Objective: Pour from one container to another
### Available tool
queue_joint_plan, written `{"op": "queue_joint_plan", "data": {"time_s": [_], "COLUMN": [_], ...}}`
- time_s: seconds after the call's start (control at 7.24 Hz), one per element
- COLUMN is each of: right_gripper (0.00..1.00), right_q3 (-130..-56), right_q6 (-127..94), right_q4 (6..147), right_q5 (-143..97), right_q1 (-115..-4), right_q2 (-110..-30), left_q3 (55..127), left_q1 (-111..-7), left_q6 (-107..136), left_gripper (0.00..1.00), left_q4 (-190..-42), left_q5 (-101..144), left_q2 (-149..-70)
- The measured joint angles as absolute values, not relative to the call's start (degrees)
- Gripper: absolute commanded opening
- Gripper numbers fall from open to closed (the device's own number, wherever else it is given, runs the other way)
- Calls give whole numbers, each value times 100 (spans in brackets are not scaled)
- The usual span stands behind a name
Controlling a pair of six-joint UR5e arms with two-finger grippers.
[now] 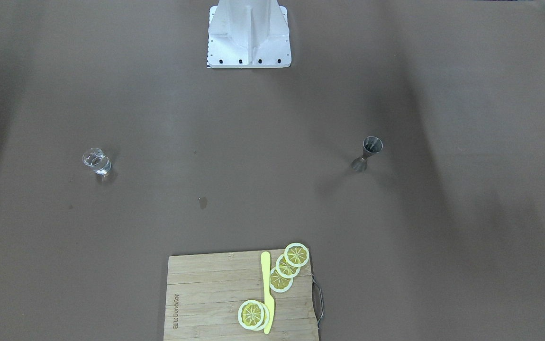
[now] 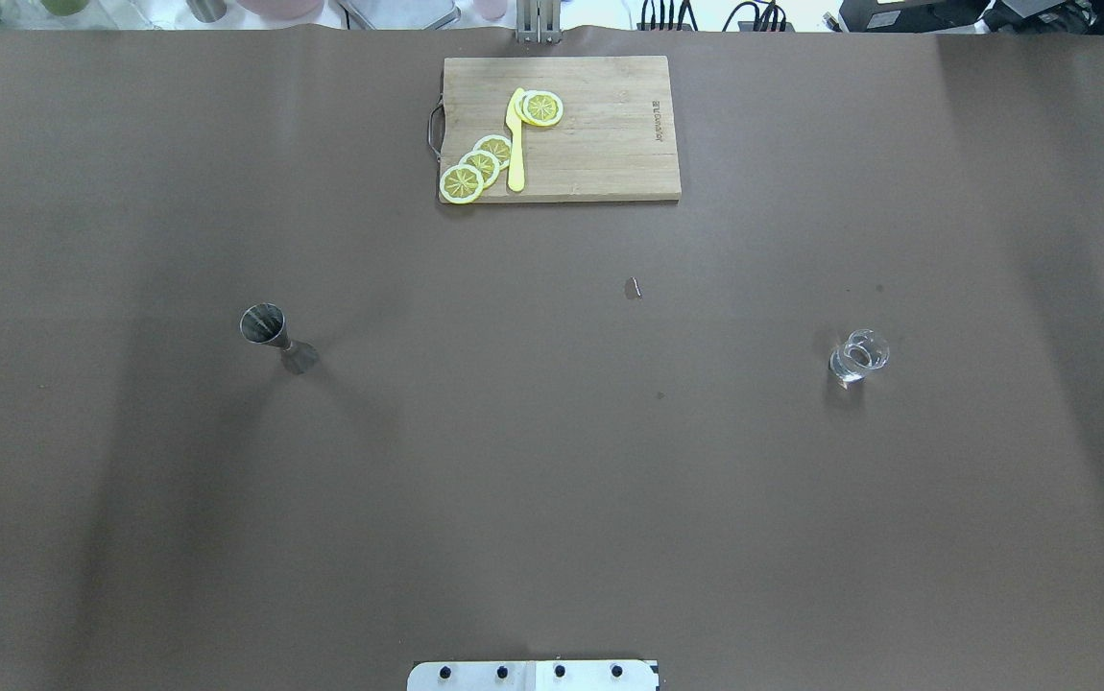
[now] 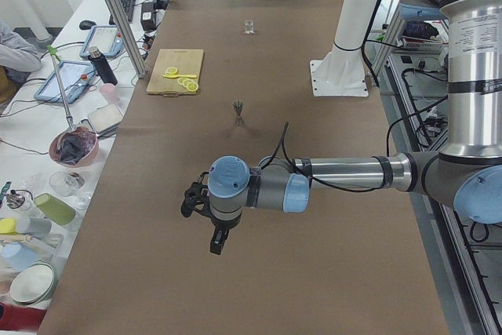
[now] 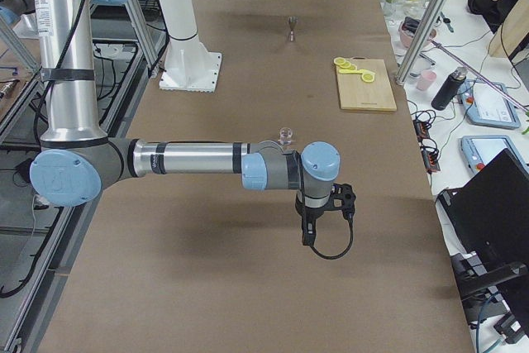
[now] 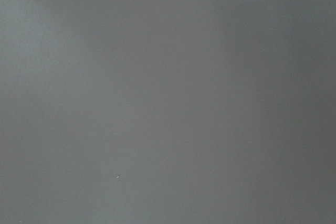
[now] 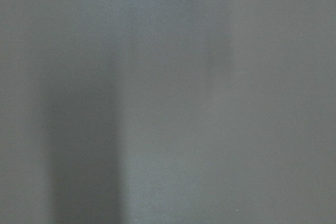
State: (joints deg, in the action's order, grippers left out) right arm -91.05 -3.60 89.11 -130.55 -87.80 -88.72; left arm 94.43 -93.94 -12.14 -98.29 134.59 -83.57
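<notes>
A small clear glass tumbler (image 1: 96,161) (image 2: 859,357) stands upright on the brown table, on the robot's right side. The grey steel jigger (image 1: 367,153) (image 2: 278,338) stands upright on the robot's left side, far from the tumbler. Neither arm shows in the overhead or front views. In the exterior left view my left gripper (image 3: 216,247) hangs above the table, well short of the jigger (image 3: 238,110). In the exterior right view my right gripper (image 4: 307,240) hangs a little nearer the camera than the tumbler (image 4: 286,133). Both are open. Both wrist views show only bare table.
A wooden cutting board (image 2: 600,144) with lemon slices (image 2: 480,165) and a yellow knife (image 2: 516,144) lies at the table's far edge. The robot's white base (image 1: 249,33) stands at the near edge. A bench with bottles, bowls and tablets runs along the table's far side.
</notes>
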Motion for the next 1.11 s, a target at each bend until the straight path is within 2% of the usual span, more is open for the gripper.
{"op": "queue_joint_plan", "data": {"time_s": [1.11], "right_gripper": [100], "right_q3": [-9126], "right_q6": [-360], "right_q4": [8927], "right_q5": [-13086], "right_q1": [-8780], "right_q2": [-8892], "left_q3": [9501], "left_q1": [-9387], "left_q6": [-1206], "left_gripper": [99], "left_q4": [-9840], "left_q5": [13466], "left_q2": [-8380]}}
